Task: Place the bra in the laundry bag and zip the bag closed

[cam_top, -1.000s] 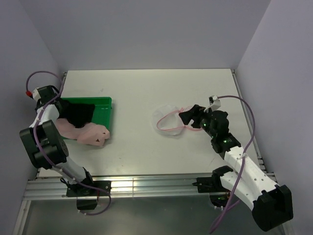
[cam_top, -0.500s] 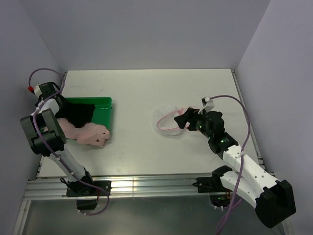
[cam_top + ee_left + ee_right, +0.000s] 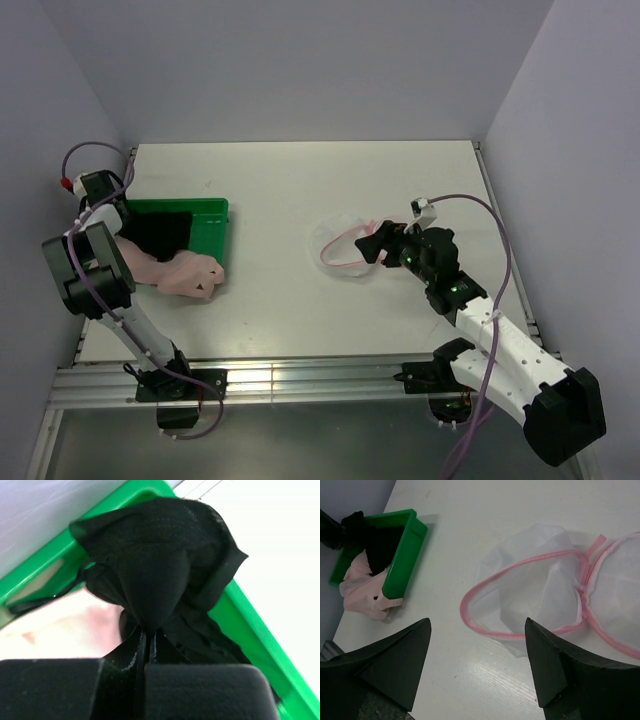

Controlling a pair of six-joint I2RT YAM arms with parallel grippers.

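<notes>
The bra (image 3: 155, 565) is black and lies bunched in the green tray (image 3: 250, 625), partly over a pink garment (image 3: 65, 625). My left gripper (image 3: 147, 632) is shut on a fold of the bra's fabric; in the top view it sits at the tray's left end (image 3: 128, 224). The laundry bag (image 3: 345, 240), white mesh with pink trim, lies open and flat at mid-table. My right gripper (image 3: 375, 245) hovers at the bag's right edge, open and holding nothing. In the right wrist view the laundry bag (image 3: 530, 580) spreads beyond my right gripper (image 3: 477, 621).
The pink garment (image 3: 185, 272) spills over the near side of the green tray (image 3: 210, 205) onto the table. The left wall stands close behind the tray. White tabletop (image 3: 270, 290) lies between tray and bag.
My left gripper has closed on the black bra. The right gripper shifted slightly towards the bag a second ago and has held still since.
</notes>
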